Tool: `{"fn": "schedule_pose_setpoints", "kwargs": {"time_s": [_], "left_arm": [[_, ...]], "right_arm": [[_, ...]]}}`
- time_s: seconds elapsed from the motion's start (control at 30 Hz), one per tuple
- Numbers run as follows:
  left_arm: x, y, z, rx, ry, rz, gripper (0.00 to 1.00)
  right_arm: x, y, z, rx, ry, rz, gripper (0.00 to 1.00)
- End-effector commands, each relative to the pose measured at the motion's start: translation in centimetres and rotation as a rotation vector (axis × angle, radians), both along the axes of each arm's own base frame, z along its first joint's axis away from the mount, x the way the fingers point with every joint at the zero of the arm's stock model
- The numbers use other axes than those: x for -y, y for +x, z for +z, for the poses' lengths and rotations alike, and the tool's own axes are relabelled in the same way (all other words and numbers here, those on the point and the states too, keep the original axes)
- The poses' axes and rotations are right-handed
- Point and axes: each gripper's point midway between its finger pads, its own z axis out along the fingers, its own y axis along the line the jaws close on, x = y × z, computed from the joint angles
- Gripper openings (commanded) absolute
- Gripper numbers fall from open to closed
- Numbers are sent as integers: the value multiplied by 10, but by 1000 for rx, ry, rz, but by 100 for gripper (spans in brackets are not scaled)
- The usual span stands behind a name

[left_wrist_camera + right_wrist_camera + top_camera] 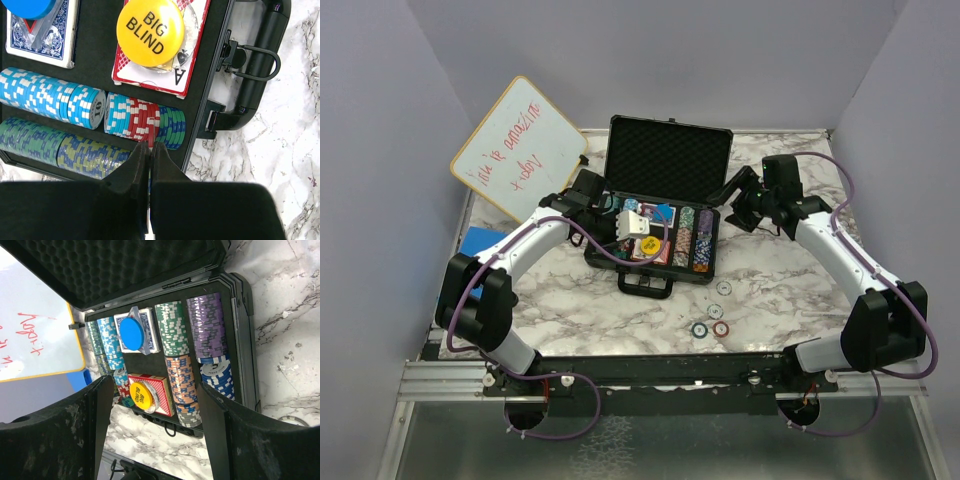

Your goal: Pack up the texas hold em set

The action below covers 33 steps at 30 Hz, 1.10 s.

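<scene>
The black briefcase [669, 150] is laid open in the middle of the marble table [790, 290]. Rows of poker chips [50, 95] are packed inside. The left gripper [150, 147] is shut tight over the chips near the handle. Whether one is pinched cannot be told. The right gripper [155, 385] is held wide open and empty, right of the case. Four loose chips [700, 329] are seen nearer.

A: We count two: the white-shelled left arm [535, 240] and its twin, the right arm [840, 250], each with bulky black joints.
B: We also see thin purple cables [596, 402] looping out of both black bases and along the links.
A: Up close, we find the left claw [151, 146] has matte black wedge fingers.
B: And the right claw [157, 386] has broad black fingers [250, 440], scuffed grey.
</scene>
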Motion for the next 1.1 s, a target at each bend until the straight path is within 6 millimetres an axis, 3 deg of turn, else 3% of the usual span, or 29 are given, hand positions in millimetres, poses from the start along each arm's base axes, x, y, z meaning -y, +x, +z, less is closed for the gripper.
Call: {"fn": "schedule_pose_setpoints", "kwargs": {"time_s": [0.0,0.17,0.57,0.87,1.07], "left_arm": [[1,2,-5,6,3,-21,0],[-1,8,-16,-4,33,-6,0],[-6,38,-17,92,85,83,0],[-4,38,-21,88,86,78,0],[3,46,-6,117,45,85,0]], "right_arm": [[4,-2,0,12,-11,1,73],[6,-2,-1,13,-16,-2,73],[10,-2,-2,14,-18,-15,73],[9,-2,-2,14,-12,-14,73],[8,-2,-2,12,-4,-10,73]]}}
